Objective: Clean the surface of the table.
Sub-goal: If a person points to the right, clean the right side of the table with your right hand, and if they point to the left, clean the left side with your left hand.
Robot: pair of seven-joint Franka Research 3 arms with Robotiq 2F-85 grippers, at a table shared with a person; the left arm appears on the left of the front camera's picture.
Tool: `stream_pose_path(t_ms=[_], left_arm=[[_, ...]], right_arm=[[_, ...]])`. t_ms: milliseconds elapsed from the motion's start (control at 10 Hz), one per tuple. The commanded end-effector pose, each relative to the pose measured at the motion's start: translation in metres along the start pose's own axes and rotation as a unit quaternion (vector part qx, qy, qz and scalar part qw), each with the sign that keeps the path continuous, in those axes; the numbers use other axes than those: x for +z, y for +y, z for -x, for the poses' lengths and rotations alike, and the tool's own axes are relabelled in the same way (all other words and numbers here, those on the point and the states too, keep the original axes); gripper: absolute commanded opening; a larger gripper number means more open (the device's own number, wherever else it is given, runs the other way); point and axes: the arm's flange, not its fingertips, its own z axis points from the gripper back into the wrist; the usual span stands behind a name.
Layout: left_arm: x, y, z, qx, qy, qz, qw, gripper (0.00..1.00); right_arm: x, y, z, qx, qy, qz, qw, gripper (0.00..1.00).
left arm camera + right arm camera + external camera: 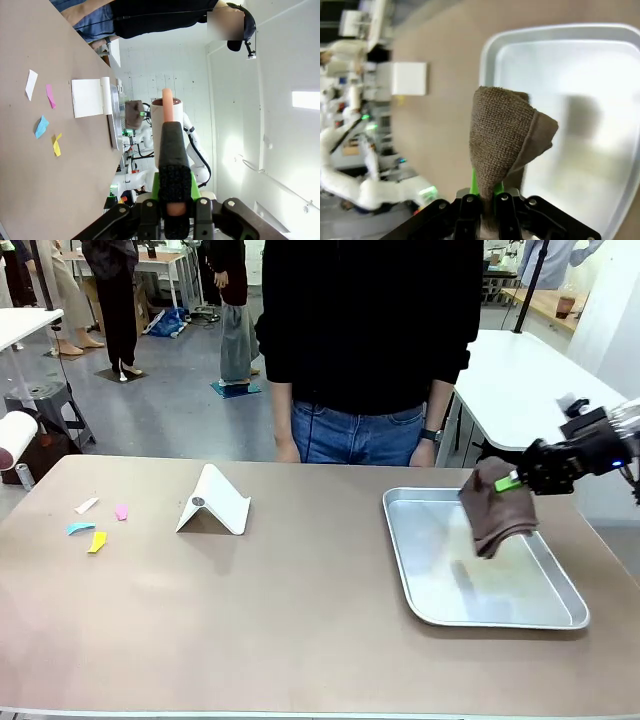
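A grey-floored workroom with white-topped benches lies behind the wide table [300, 630], whose matte beige-brown top with its thin pale edge spans the front view. Its middle and whole near strip are bare, smooth and open. On its right part, near the right edge, sits a shallow rectangular silver metal tray [400, 560] with rounded corners and a dull reflective floor. The right gripper [515, 480] comes in from the right, jaws pinched tight on a brown, coarse-woven cloth [495, 515] that hangs in a crumpled fold over the tray's far right part. Left of centre stands a white folded tent-shaped stand [213, 502], well apart from the tray. Near the left edge lie 4 small paper scraps [97, 541]: white, pink, blue and yellow. A person [370, 340] in a black top and blue jeans stands at the far edge. In the left wrist view the left gripper [172, 135] is clamped on the peach handle of a white cylindrical roller [156, 135].
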Motion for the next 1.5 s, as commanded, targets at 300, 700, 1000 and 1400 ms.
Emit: stream_pose_path(t_ms=[300,700,1000,1400], left_arm=[[-0.002,-0.004,0.005,-0.008,0.000,0.002,1.000,0.00],[-0.002,-0.004,0.005,-0.008,0.000,0.002,1.000,0.00],[-0.002,-0.004,0.005,-0.008,0.000,0.002,1.000,0.00],[-0.002,-0.004,0.005,-0.008,0.000,0.002,1.000,0.00]], right_arm=[[0.077,-0.060,0.011,-0.027,0.008,-0.262,0.965,0.10],[0.143,-0.115,0.039,-0.042,-0.066,-0.319,0.944,0.10],[0.159,-0.152,0.061,-0.070,-0.118,-0.334,0.933,0.10],[0.162,-0.172,0.076,-0.084,-0.139,-0.346,0.924,0.10]])
